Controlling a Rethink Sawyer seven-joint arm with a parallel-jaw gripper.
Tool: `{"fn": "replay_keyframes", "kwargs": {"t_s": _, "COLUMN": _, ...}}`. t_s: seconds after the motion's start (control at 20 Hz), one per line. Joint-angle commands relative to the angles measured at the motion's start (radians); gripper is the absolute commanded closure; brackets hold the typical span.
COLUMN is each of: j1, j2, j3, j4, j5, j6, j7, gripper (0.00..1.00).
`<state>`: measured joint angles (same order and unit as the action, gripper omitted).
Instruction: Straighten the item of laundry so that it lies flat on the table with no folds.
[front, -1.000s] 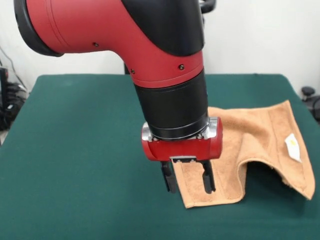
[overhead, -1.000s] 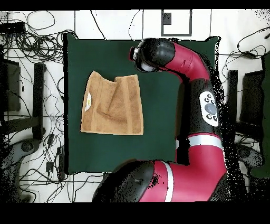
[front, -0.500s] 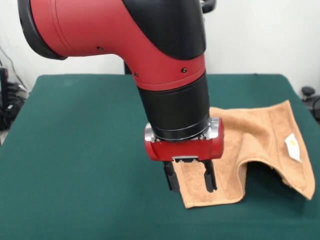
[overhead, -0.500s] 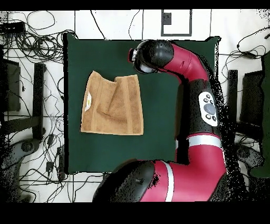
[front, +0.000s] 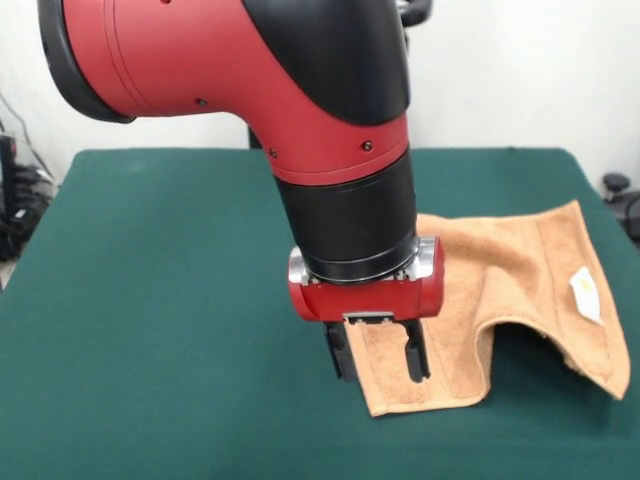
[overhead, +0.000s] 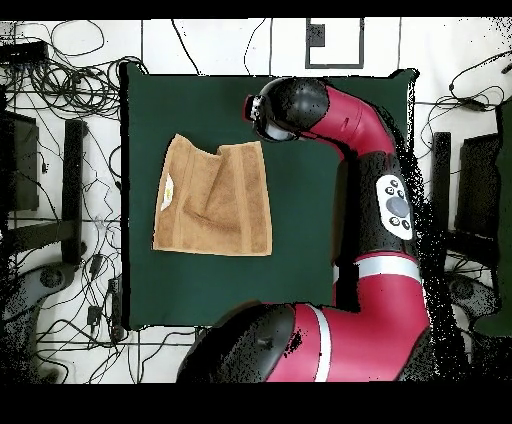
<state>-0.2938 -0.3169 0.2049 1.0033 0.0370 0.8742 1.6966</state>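
While the table (front: 150, 300) carries no markings, the towel (front: 520, 290) lies near one side edge with a raised fold and a small white label (front: 585, 293) whose print is too small to read. The gripper (front: 378, 362) stands beside the towel's corner with its fingers spread, the arm hiding the towel's edge behind it.

No words, numbers or brand marks can be read anywhere. The towel (front: 520, 270), lying near the bench's (front: 160, 300) edge, carries a small white label (front: 585, 292) with a yellowish patch on it, but whatever is printed there is too small to make out.
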Motion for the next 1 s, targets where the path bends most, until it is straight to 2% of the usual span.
{"fn": "replay_keyframes", "kwargs": {"t_s": 0.05, "j1": 0.013, "j2": 0.068, "j3": 0.089, "j4": 0.121, "j5": -0.059, "j6": 0.079, "j7": -0.127, "gripper": 0.00}}
{"fn": "replay_keyframes", "kwargs": {"t_s": 1.0, "j1": 0.017, "j2": 0.113, "j3": 0.096, "j4": 0.083, "j5": -0.103, "j6": 0.121, "j7": -0.129, "gripper": 0.00}}
